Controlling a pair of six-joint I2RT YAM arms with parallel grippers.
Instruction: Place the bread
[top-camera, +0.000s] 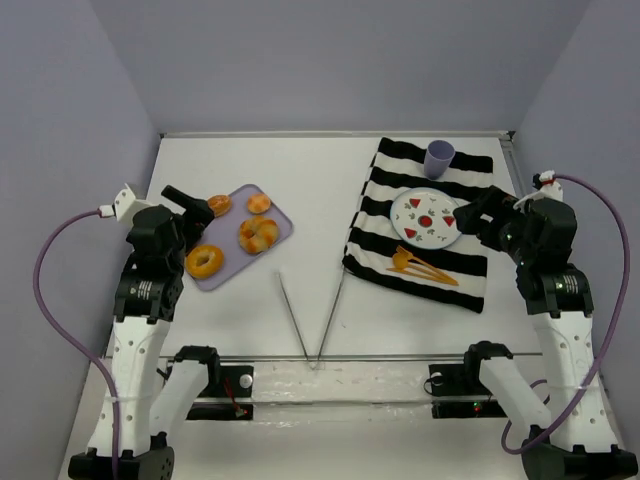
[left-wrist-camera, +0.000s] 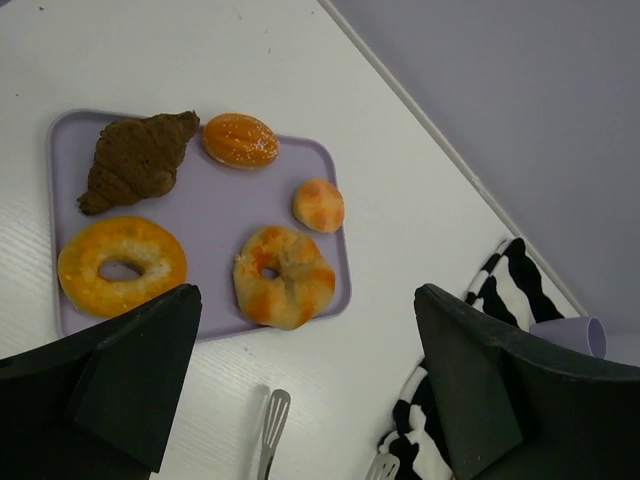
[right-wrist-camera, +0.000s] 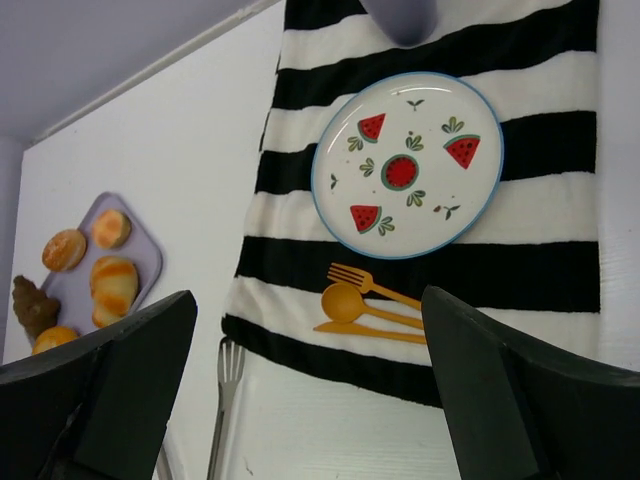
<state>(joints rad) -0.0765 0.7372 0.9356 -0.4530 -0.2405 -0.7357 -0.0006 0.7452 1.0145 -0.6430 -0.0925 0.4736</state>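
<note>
Both arms' jaws gape wide and empty; overhead, the left arm (top-camera: 160, 235) hides the croissant (left-wrist-camera: 135, 160) on the tray (left-wrist-camera: 215, 195).

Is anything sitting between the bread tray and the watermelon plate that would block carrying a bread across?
Nothing visible blocks it. Only metal tongs lie flat on the table between the tray and the striped cloth, and the plate is bare.

Both arms bent, left gripper (top-camera: 197, 207) tilted down, jaws wide apart, right gripper (top-camera: 468, 214) the same, both holding nothing
</note>
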